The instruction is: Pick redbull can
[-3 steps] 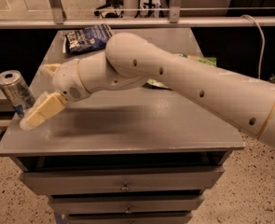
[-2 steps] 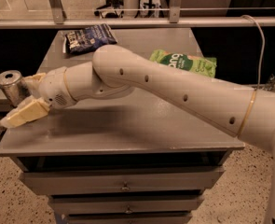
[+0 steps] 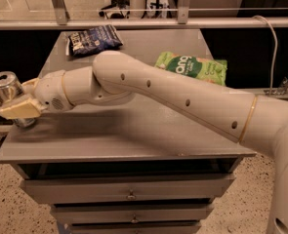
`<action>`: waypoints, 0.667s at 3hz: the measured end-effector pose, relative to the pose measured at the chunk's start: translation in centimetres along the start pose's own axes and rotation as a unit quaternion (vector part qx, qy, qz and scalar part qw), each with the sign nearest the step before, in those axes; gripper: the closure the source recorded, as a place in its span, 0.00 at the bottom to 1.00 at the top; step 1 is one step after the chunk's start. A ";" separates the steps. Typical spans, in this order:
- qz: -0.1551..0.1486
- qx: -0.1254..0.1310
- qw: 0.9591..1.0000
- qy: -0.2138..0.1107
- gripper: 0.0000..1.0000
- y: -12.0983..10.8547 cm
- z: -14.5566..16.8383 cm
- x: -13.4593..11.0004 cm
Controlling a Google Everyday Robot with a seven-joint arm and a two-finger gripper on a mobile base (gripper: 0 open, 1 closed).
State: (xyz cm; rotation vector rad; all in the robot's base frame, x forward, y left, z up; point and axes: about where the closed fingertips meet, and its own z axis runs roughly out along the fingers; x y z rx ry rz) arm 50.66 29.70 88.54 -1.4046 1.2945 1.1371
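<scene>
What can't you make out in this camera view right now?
Camera view:
- Redbull can: body mostly hidden behind the gripper at the table's left edge.
- Green snack bag: near edge covered by the arm.
- Dark blue bag: lettering cannot be read.
- Lowest drawer: cut off by the bottom edge.

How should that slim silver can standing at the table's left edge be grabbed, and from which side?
Probably around the middle of its round wall, coming in level from the table side. The slim silver redbull can stands upright at the grey metal table's left edge, so its straight sides suit a two-sided pinch. The cream gripper is at the can's mid-height.
</scene>
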 end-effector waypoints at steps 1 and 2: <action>-0.008 0.029 0.999 -0.038 1.00 -2.3 -4.2 -2.7; -0.016 0.059 0.996 -0.057 1.00 -4.0 -8.5 -4.2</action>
